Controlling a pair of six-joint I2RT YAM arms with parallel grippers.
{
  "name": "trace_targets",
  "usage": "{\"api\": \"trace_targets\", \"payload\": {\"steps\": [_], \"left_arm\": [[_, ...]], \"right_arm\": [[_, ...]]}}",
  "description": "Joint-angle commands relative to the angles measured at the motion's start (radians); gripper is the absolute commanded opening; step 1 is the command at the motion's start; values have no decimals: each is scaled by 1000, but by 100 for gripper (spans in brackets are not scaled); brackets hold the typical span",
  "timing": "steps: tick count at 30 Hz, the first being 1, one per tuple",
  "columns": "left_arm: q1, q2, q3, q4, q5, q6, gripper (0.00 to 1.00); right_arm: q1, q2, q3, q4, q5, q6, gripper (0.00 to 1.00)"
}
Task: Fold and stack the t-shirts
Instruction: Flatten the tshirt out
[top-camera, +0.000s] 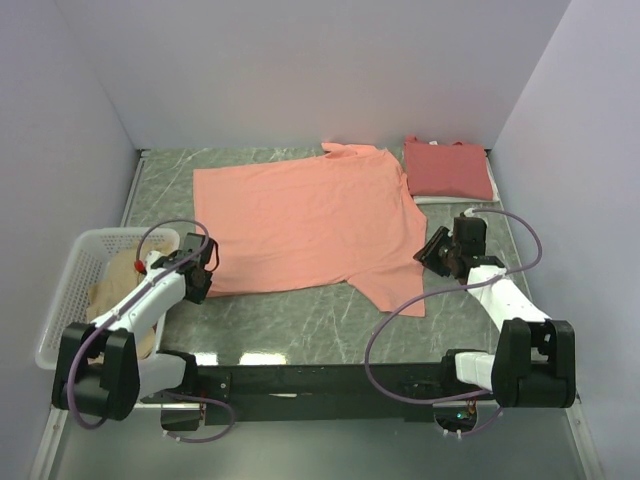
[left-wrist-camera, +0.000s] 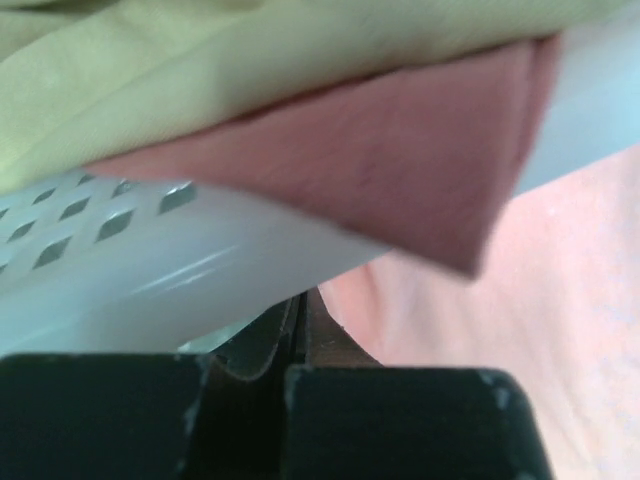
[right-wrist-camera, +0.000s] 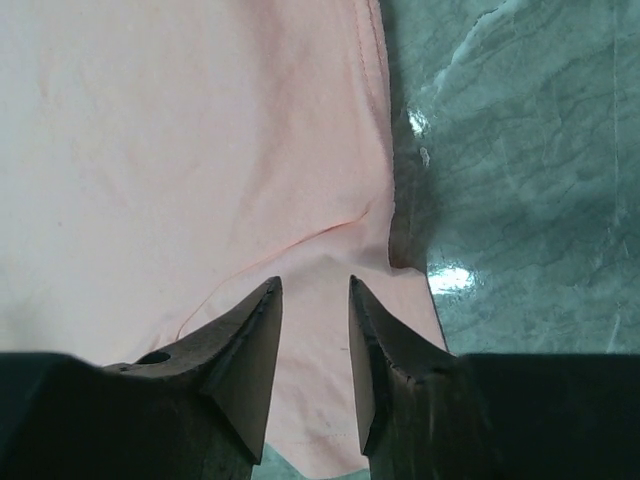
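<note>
Lying flat across the middle of the table (top-camera: 300, 325), the salmon shirt (top-camera: 300, 215) is spread open, with one sleeve jutting toward the arms at its near right. The coral shirt (top-camera: 447, 168) sits folded at the far right corner, close beyond the right arm. The tan shirt (top-camera: 115, 280) is bunched inside the basket (top-camera: 62, 300) at the left edge.

The left gripper (top-camera: 205, 262) is at the salmon shirt's near left corner, between that corner and the basket. In the left wrist view its fingers (left-wrist-camera: 400, 420) are pressed together. A thin brownish strip shows in the seam between them, but I cannot tell whether that is pinched cloth. Beyond the tips, the basket's lattice wall crosses the view, with tan cloth above it. A darker pink fold (left-wrist-camera: 400, 170) hangs with its corner pointing down over the rim, and I cannot tell which shirt it belongs to.

The right gripper (top-camera: 432, 250) is at the salmon shirt's right edge, just beyond the near sleeve. In the right wrist view its fingers (right-wrist-camera: 245, 360) are spread, with a clear gap and nothing between them. They are over the shirt close to a stitched edge, with bare table just to the right. Whether the tips touch the cloth I cannot tell.
</note>
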Motion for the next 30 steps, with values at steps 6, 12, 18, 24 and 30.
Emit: {"api": "trace_targets", "payload": {"steps": [6,12,18,24,30], "left_arm": [[2,-117,-123,16,55,18,1],[2,-198,-164,-41,42,0,5],[1,-338,-166,-115,34,-37,31],[2,-311,-125,-109,0,-51,35],[1,-139,-95,-102,-5,-89,31]], "right_arm": [[-7,-62,-15,-20,-17,-9,48],[-5,-85,-22,-44,-23,-3,52],[-5,-121,-30,-78,-13,12,54],[-5,-151,-33,-89,-12,21,54],[-5,-157,-38,-101,-15,24,54]]}}
